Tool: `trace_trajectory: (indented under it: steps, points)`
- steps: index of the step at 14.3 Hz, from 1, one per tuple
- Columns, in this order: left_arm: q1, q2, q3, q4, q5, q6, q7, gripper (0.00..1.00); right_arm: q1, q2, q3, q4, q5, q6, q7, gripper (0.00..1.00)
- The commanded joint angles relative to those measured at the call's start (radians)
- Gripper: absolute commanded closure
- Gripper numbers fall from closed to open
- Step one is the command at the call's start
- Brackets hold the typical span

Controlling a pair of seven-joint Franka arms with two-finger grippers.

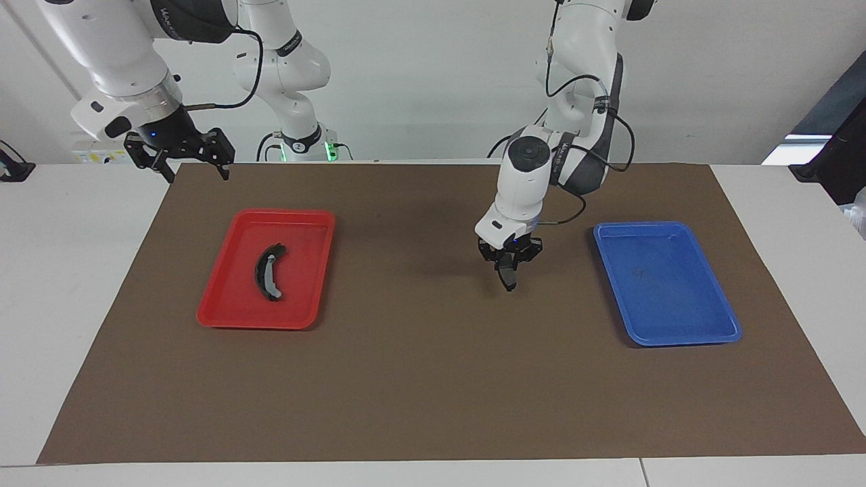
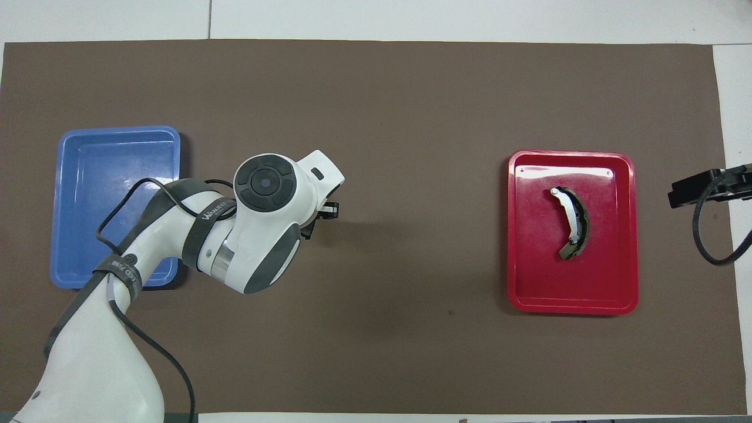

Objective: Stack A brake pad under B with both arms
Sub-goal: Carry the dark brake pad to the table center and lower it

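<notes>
White arms (image 1: pixel 541 169), dark grey joint bands — black cables, black grippers.

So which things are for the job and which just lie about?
Job: short dark grey brake pad in left hand; long curved black pad with grey strip; waiting right hand.
Lying about: red plastic tray, blue plastic tray, brown mat.

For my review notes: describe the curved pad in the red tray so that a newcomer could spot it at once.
On the brown mat, find the red plastic tray at the right arm's end of the table. The long, crescent-shaped black brake pad lies alone in it. A light grey strip along its curve marks it out; the blue tray holds nothing.
</notes>
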Motion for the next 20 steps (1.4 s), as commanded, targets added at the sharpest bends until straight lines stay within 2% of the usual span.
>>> trace_trajectory:
  steps: [1, 5, 7, 9, 10, 12, 13, 16, 20]
  points:
    - [-0.048, 0.042, 0.013, 0.002, 0.025, 0.068, -0.058, 0.99, -0.004, -0.009, 0.004, -0.014, 0.008, 0.007, 0.014, 0.0]
    - [-0.078, 0.067, 0.013, 0.002, 0.024, 0.086, -0.076, 0.96, -0.004, -0.009, 0.004, -0.014, 0.008, 0.007, 0.014, 0.0]
    - [-0.087, 0.065, 0.013, -0.003, 0.019, 0.09, -0.076, 0.85, -0.004, -0.009, 0.004, -0.014, 0.008, 0.007, 0.014, 0.0]
    - [-0.087, 0.061, 0.013, -0.017, 0.016, 0.094, -0.076, 0.65, -0.004, -0.009, 0.004, -0.014, 0.008, 0.007, 0.014, 0.0]
    - [-0.087, 0.061, 0.013, -0.017, 0.016, 0.094, -0.076, 0.48, -0.004, -0.011, 0.004, -0.014, 0.008, 0.007, 0.014, 0.0]
    - [-0.087, 0.059, 0.013, -0.017, 0.016, 0.085, -0.076, 0.08, -0.004, -0.011, 0.004, -0.014, 0.009, 0.007, 0.014, 0.0]
    - [-0.087, 0.058, 0.013, -0.015, 0.016, 0.08, -0.075, 0.0, -0.004, -0.009, 0.004, -0.014, 0.008, 0.007, 0.014, 0.0]
    - [-0.058, 0.013, 0.019, -0.012, 0.016, 0.056, -0.06, 0.0, -0.004, -0.011, 0.004, -0.014, 0.009, 0.007, 0.014, 0.0]
    - [0.072, -0.086, 0.019, -0.009, 0.016, -0.037, 0.075, 0.0, -0.004, -0.009, 0.004, -0.013, 0.008, 0.01, 0.015, 0.0]
